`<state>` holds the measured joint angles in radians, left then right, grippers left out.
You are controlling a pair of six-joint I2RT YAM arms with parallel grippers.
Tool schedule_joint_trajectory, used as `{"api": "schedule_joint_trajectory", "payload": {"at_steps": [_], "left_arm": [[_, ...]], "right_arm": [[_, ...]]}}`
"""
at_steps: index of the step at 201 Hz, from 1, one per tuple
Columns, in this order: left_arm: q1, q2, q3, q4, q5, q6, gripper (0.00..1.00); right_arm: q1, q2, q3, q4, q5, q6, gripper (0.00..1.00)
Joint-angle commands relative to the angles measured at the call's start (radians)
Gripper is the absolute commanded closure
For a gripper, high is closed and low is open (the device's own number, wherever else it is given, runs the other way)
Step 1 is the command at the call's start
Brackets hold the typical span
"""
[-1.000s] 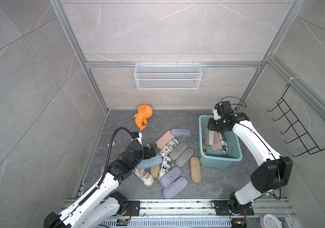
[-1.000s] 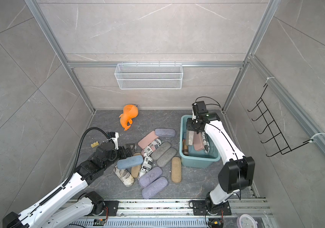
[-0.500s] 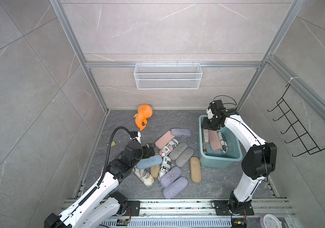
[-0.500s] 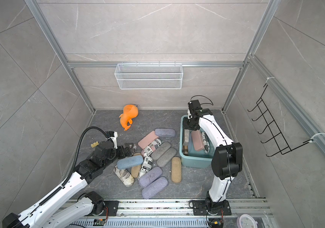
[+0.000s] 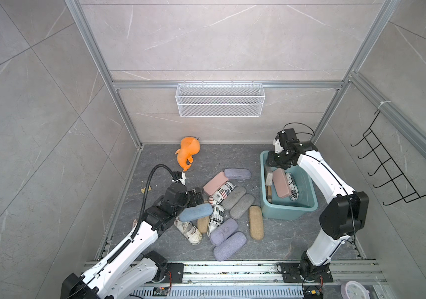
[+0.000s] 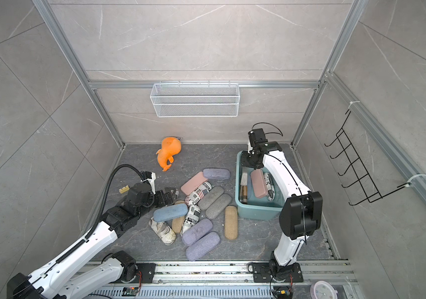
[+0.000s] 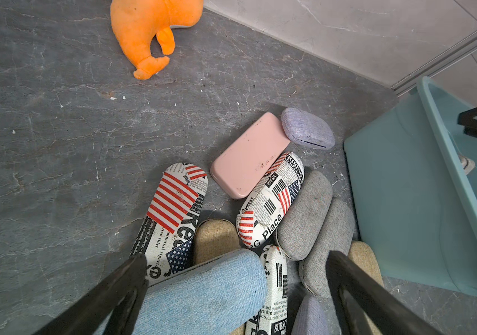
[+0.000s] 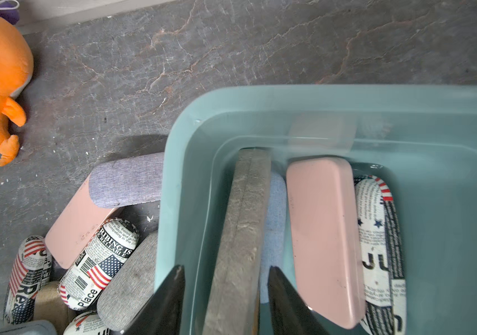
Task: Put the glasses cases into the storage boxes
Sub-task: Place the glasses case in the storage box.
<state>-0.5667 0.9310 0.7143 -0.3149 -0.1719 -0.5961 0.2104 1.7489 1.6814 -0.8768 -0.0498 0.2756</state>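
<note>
The teal storage box (image 5: 288, 212) (image 6: 256, 212) holds a grey-brown case (image 8: 243, 232) on edge against its left wall, a pink case (image 8: 324, 232) and a newspaper-print case (image 8: 376, 232). My right gripper (image 8: 225, 269) (image 5: 275, 161) hangs open over the box's far left corner. Its jaws straddle the grey-brown case with gaps showing. Several glasses cases lie piled on the floor left of the box. My left gripper (image 7: 236, 256) (image 5: 196, 196) stands wide open over a blue case (image 7: 202, 295) (image 5: 193, 212). That case lies loose between its fingers.
An orange plush toy (image 5: 188, 152) lies at the back of the floor. A white wire basket (image 5: 219, 103) hangs on the back wall and a black hook rack (image 5: 388, 176) on the right wall. The pile includes pink (image 5: 215, 183), lilac (image 5: 237, 173), grey (image 5: 234, 197) and tan (image 5: 256, 225) cases.
My right gripper has shifted a little toward the box's far left corner, and its elbow has swung. The left arm has hardly moved.
</note>
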Motion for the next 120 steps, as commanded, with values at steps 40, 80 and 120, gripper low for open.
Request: {"api": "schedule_joint_trajectory", "payload": {"at_steps": [40,80,120], "left_arm": [[0.006,0.023,0.022,0.023,0.029,-0.018,0.02],[0.010,0.032,0.018,0.021,0.016,-0.031,0.02],[0.016,0.097,0.047,-0.012,0.000,-0.062,0.02]], "right_arm": [[0.018,-0.099,-0.240,0.031,0.002,0.029,0.60],[0.017,-0.162,-0.340,0.048,0.082,0.055,0.62],[0.018,-0.207,-0.239,0.001,0.081,0.048,0.41]]}}
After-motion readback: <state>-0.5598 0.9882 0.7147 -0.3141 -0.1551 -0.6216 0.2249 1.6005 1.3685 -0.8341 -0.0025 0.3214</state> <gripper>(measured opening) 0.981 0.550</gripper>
